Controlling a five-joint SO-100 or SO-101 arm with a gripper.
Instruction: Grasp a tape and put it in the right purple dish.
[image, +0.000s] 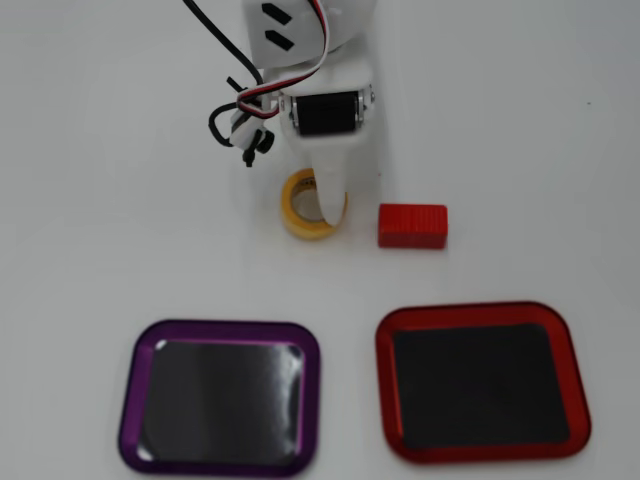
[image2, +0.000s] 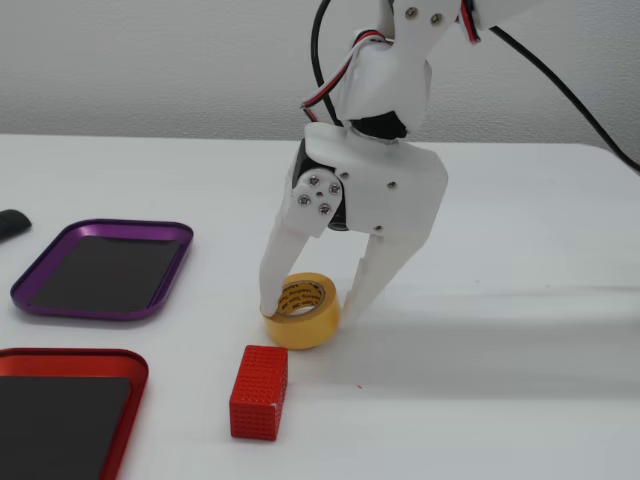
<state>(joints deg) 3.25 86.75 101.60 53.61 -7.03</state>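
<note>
The yellow-orange tape (image: 300, 222) lies flat on the white table; it also shows in the fixed view (image2: 312, 322). My gripper (image: 335, 205) is down at the tape, and in the fixed view (image2: 310, 308) its jaws stand open astride the roll, one fingertip close to each side. The tape rests on the table. The purple dish (image: 225, 329) is empty at the lower left of the overhead view, and at the left in the fixed view (image2: 100, 311).
A red ribbed block (image: 412, 225) lies just right of the tape in the overhead view, in front of it in the fixed view (image2: 259, 392). An empty red-rimmed tray (image: 470, 312) sits beside the purple dish. A dark object (image2: 10, 224) shows at the fixed view's left edge.
</note>
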